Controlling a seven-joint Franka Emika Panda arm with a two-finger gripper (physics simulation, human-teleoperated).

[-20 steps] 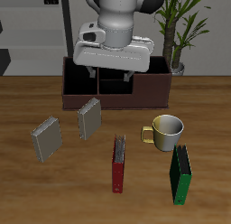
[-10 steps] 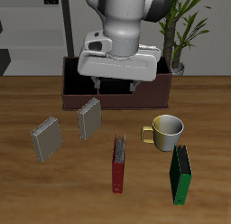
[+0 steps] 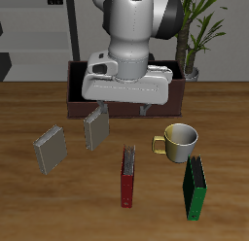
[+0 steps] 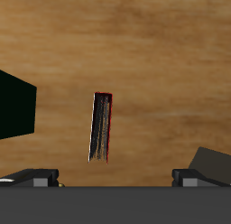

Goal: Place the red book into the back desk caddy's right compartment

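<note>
The red book (image 3: 127, 177) lies on the table near the front edge, thin, dark red with a black edge. In the wrist view it (image 4: 101, 126) shows edge-on ahead of the gripper. My gripper (image 3: 124, 110) hangs open and empty above the table, between the caddy and the red book; its fingertips (image 4: 36, 176) are wide apart. The back desk caddy (image 3: 74, 95), a long dark maroon box, stands at the table's back behind my hand. Its compartments are mostly hidden by the hand.
A cream mug (image 3: 181, 141) stands beside the red book. A green book (image 3: 195, 189) lies near the front edge past the mug. Two grey books (image 3: 51, 149) (image 3: 95, 126) lie on the other side. A potted plant (image 3: 192, 31) stands behind the caddy.
My gripper has come down and forward from over the caddy towards the table's front. Nothing on the table has moved.
</note>
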